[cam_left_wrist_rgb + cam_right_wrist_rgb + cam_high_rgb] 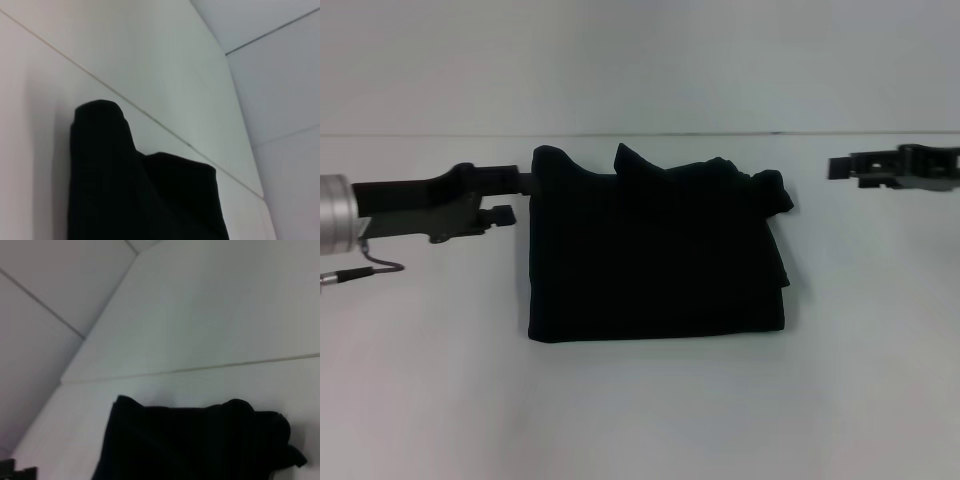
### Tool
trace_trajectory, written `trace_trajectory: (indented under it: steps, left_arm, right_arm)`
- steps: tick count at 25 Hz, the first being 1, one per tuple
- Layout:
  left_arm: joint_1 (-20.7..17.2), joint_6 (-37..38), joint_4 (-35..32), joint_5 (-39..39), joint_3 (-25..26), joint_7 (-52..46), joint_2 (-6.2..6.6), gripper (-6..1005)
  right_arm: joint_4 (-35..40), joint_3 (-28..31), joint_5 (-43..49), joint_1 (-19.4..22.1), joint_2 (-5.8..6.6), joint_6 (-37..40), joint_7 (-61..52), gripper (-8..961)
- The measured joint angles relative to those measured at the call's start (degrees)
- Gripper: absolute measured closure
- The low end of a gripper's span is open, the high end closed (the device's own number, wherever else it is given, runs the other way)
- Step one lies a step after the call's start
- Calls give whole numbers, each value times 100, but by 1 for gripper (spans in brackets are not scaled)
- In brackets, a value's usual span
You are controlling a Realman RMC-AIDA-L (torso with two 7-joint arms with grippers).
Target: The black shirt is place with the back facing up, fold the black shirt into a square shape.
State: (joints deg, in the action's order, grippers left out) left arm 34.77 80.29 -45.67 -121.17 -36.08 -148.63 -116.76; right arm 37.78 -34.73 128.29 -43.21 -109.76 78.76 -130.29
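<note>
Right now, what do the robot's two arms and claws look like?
The left gripper is black with flat, blocky fingers, on a black arm with a shiny silver round section and a thin grey cable looping beneath it. The right gripper is black and blocky too, with grey patches. I see no markings on them.

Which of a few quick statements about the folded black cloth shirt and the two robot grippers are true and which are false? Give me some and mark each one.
1. The black cloth shirt lies folded into a roughly square bundle on the white table. True.
2. The left gripper is at the shirt's left edge, near its far corner. True.
3. The right gripper is clamped on the shirt. False: it is off to the shirt's right, apart from it.
4. The shirt's far edge is perfectly flat and straight. False: it bunches up in bumps.
5. White lettering shows on the shirt. False: only plain black cloth shows.
</note>
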Motion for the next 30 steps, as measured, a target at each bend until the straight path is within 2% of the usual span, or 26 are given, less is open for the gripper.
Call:
trace_trajectory:
  steps: [4,7,12,17,25,30]
  left_arm:
    - [-145,121,-6,135,335,227,4,333]
    - [-224,165,16,295,416,369,-14,333]
    - [-306,134,58,460,429,496,-49,333]
    - [-319,101,138,624,435,569,-62,333]
    - [-308,-77,228,743,449,657,-111,333]
    - [-265,-125,298,745,445,685,-124,333]
  right_arm:
    - [103,-154,853,-576,-178,-365,-60,263]
    - [93,-740,1111,-848,-333,-904,66,273]
    - [64,-1885,1162,-1059,-614,-1782,350,289]
    - [9,-2130,1145,-1125,-872,-2363,793,305]
    - [-771,-2532,1121,-1374,-1038,-3236,1240,332]
    - [-1214,-2842,1107,-1591,-1055,-3729,1240,348]
